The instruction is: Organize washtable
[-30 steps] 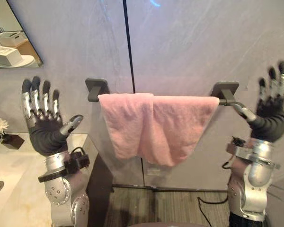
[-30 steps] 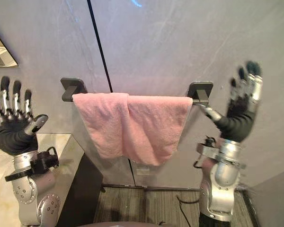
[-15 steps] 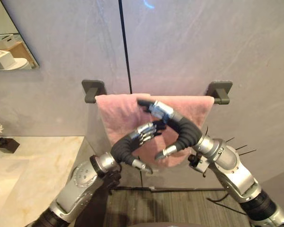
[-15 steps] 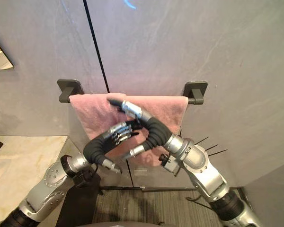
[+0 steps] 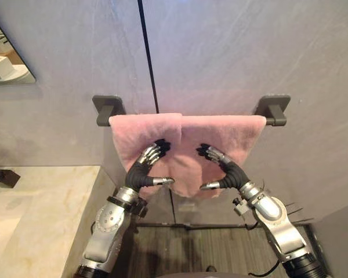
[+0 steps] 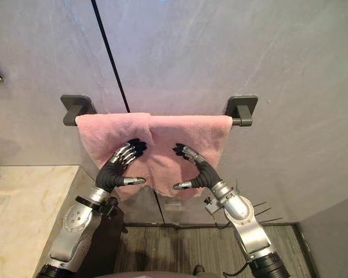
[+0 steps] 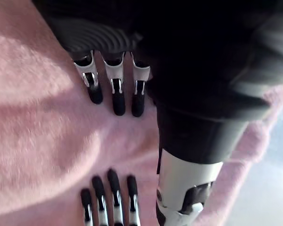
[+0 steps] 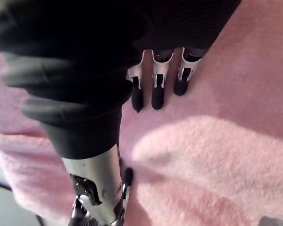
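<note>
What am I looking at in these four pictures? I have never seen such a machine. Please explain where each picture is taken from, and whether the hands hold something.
This is a humanoid robot whose two arms end in silver hands with dark fingertips. The two wide pictures come from cameras in its head. The two close ones come from a camera on each wrist. A pink towel hangs over a dark towel bar on the grey wall. The left hand and the right hand both rest straight fingers on the towel, thumbs held apart, and neither grips it. At the lower left is a marble counter with a small dark flower holder on it.
</note>
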Robot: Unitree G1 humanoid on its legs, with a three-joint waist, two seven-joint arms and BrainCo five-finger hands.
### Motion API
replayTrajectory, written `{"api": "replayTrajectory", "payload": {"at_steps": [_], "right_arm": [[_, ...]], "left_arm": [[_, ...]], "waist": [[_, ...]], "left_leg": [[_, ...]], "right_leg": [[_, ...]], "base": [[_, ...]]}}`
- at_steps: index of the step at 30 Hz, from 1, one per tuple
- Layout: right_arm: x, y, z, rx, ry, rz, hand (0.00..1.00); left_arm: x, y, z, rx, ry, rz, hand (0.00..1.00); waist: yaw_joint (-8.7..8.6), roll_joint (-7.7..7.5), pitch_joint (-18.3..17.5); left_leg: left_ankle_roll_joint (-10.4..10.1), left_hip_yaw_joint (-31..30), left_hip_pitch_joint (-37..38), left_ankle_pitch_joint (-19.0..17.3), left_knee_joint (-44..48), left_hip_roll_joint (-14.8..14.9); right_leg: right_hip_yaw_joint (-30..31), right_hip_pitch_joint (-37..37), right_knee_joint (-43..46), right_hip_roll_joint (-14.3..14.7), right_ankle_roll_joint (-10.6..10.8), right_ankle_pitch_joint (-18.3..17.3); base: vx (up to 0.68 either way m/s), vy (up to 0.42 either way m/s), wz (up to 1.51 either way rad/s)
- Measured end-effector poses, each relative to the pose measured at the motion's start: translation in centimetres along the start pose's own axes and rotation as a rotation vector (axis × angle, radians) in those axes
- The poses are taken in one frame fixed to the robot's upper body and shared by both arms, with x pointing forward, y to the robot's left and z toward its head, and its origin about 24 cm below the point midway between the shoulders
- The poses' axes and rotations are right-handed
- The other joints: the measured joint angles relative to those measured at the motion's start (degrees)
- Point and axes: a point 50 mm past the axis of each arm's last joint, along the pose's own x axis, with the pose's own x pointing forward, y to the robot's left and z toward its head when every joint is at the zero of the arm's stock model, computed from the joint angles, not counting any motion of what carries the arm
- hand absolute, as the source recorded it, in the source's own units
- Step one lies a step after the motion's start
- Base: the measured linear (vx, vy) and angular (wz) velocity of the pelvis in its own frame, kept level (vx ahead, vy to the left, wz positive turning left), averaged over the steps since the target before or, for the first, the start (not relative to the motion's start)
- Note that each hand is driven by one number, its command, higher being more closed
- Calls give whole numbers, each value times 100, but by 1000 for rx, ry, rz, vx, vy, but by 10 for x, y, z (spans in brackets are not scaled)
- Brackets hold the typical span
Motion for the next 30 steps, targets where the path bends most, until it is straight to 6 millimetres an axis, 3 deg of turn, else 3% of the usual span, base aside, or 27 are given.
{"api": "replayTrajectory", "payload": {"at_steps": [11, 16, 24, 30], "right_arm": [[-28, -21, -15, 60, 77, -329, 0], [-48, -30, -14, 89, 87, -482, 0], [-82, -34, -13, 112, 130, -663, 0], [-104, -31, -24, 92, 230, -709, 0]], "left_arm": [[-18, 26, -11, 109, 66, 284, 0], [-29, 30, -13, 77, 74, 397, 0], [-50, 36, 4, 116, 34, 504, 0], [-69, 32, -6, 100, 104, 529, 0]], "waist": [[-1, -70, 45], [-18, -100, 53], [-55, -149, 71], [-58, -148, 74]], "left_leg": [[4, -76, -145, -1, -13, -31], [4, -75, -204, -1, -9, -37], [20, -54, -204, -14, -7, -6], [27, -37, -226, -23, -9, 11]], "right_leg": [[-36, -87, -6, -44, 8, -7], [-45, -182, -4, -48, 24, -18], [-20, -177, -3, -65, 25, -19], [1, -181, -3, -68, 29, -23]], "base": [[-38, 2, 2], [7, 1, 0], [-20, -1, -1], [-38, -2, -1]]}}
